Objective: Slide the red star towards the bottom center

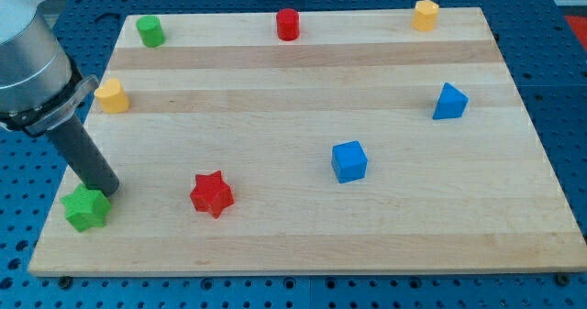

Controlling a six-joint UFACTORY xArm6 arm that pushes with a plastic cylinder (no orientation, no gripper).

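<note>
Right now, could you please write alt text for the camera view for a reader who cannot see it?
My tip rests beside a green star at the wooden board's lower left, with the red star farther to the view's right. Six other blocks lie scattered across the board.

Arm (27,61) entering from the view's upper left, grey housing leading into a dark rod angled down and rightward. My tip (105,192) low at the view's left, on the surface.

A silver-grey cylindrical arm housing (27,61) tapers into a straight dark rod (84,158)
</note>
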